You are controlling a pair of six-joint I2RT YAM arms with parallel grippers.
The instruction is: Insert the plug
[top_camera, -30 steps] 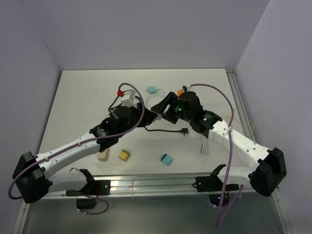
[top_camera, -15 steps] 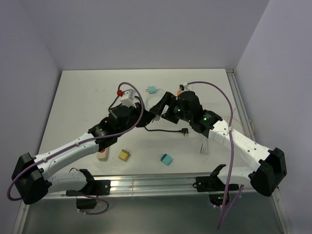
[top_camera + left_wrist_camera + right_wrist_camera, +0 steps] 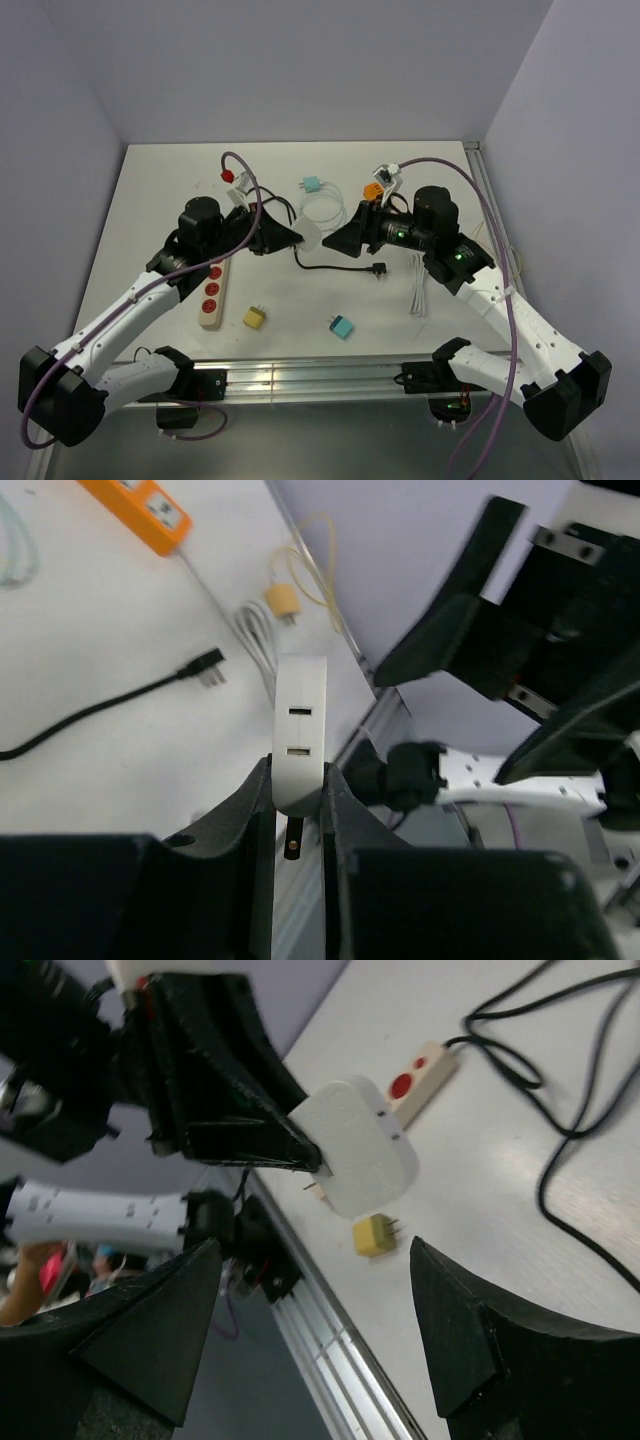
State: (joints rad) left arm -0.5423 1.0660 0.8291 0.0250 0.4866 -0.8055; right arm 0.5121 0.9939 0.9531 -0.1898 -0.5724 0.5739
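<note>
Both arms drawn apart since earlier; left gripper (image 3: 291,237) clamps white USB adapter (image 3: 300,720), right gripper (image 3: 332,242) agape, empty. Power strip (image 3: 211,292) lies beside left arm, long axis near-far.

On the white counter (image 3: 150,190), a yellow adapter (image 3: 256,317) lies at lower centre, with a teal adapter (image 3: 342,327) to the right of it. A black cable (image 3: 335,267) crosses the middle. Higher up are a small teal plug (image 3: 311,185) and an orange socket strip (image 3: 372,189). A white cable bundle (image 3: 418,296) lies at the right.

Narrow gap between held adapter (image 3: 309,235) and right gripper (image 3: 332,243); black cord (image 3: 335,268) and power strip (image 3: 213,296) obstruct below; far-left tabletop (image 3: 150,195) bare.
</note>
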